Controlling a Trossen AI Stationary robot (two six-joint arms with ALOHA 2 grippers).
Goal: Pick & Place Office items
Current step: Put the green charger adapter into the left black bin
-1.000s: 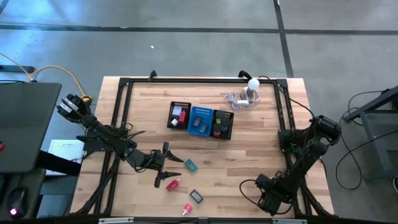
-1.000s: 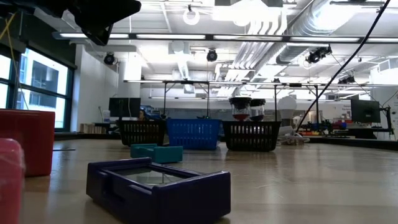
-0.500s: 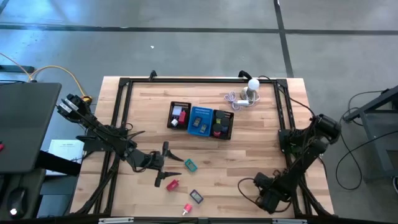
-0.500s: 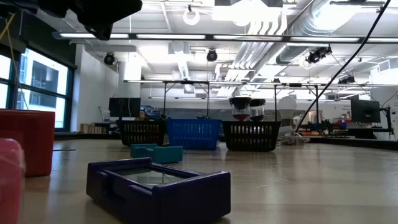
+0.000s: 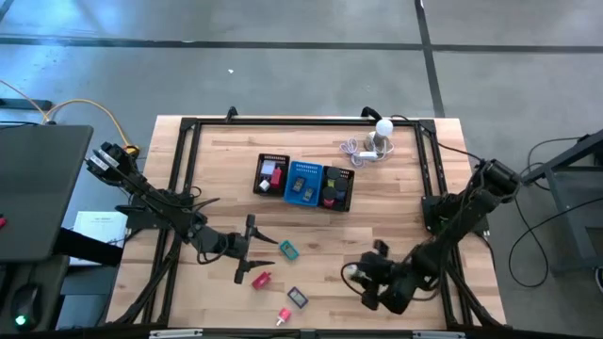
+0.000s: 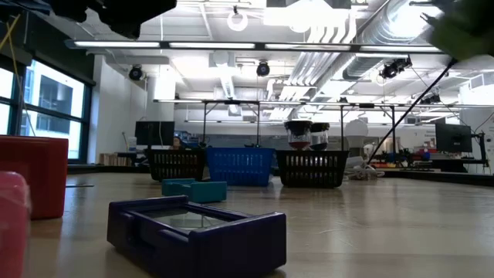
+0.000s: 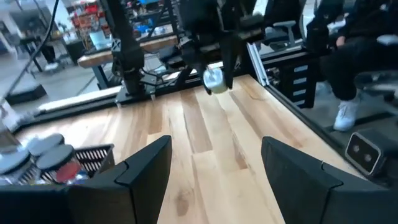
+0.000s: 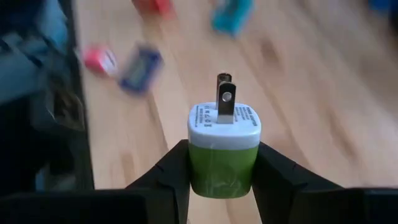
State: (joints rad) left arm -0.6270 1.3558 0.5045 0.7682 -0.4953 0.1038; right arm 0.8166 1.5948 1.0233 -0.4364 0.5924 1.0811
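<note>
The right gripper (image 8: 222, 180) holds the green plug (image 8: 224, 148) tilted, prongs pointing outward, while the tray (image 5: 303, 183) lies far ahead, and the open left gripper (image 5: 247, 249) waits.

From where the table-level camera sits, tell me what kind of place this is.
Probably a robotics lab or industrial workshop: exposed ceiling ducts and strip lights overhead, workbenches with monitors behind, and a wooden table framed by a black rig with two arms.
</note>
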